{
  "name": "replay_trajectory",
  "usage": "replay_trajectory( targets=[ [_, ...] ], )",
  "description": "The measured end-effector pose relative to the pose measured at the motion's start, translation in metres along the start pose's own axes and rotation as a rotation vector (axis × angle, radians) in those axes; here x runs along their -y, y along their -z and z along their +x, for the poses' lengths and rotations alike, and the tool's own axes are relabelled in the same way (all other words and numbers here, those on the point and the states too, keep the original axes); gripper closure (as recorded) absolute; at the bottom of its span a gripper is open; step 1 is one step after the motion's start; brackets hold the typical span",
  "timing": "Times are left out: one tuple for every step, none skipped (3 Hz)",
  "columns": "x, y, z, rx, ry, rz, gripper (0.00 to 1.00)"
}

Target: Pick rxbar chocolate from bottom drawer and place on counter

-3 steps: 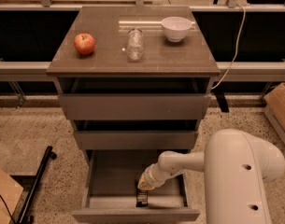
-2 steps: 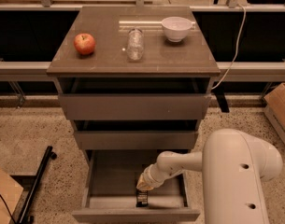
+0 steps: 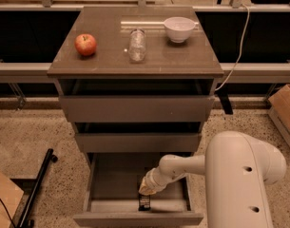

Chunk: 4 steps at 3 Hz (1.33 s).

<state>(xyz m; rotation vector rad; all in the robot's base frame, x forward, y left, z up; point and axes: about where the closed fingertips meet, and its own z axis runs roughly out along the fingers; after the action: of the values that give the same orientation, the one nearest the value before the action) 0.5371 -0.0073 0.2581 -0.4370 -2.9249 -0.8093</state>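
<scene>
The bottom drawer (image 3: 111, 184) is pulled open below two other drawers. A small black rxbar chocolate (image 3: 144, 203) lies near the drawer's front wall, partly covered by my arm's end. My gripper (image 3: 145, 191) reaches down into the drawer from the right and sits right over the bar's upper end. The counter (image 3: 106, 58) is the glossy brown top of the cabinet, above.
On the counter stand a red apple (image 3: 85, 44), a glass jar (image 3: 137, 45) and a white bowl (image 3: 179, 29). The two upper drawers (image 3: 135, 109) stick out slightly. A cardboard box (image 3: 283, 108) is at the right, a black pole (image 3: 37, 186) on the floor left.
</scene>
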Motion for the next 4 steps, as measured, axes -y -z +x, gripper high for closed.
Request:
replay_trajectory(
  targets=[
    [0.000,-0.002,0.001,-0.003,0.001,0.001,0.11],
    [0.000,-0.010,0.002,-0.005,0.005,0.034,0.00],
    [-0.001,-0.035,-0.007,-0.001,0.001,0.061,0.00],
    [0.005,-0.076,-0.020,-0.019,-0.011,0.070,0.00]
  ],
)
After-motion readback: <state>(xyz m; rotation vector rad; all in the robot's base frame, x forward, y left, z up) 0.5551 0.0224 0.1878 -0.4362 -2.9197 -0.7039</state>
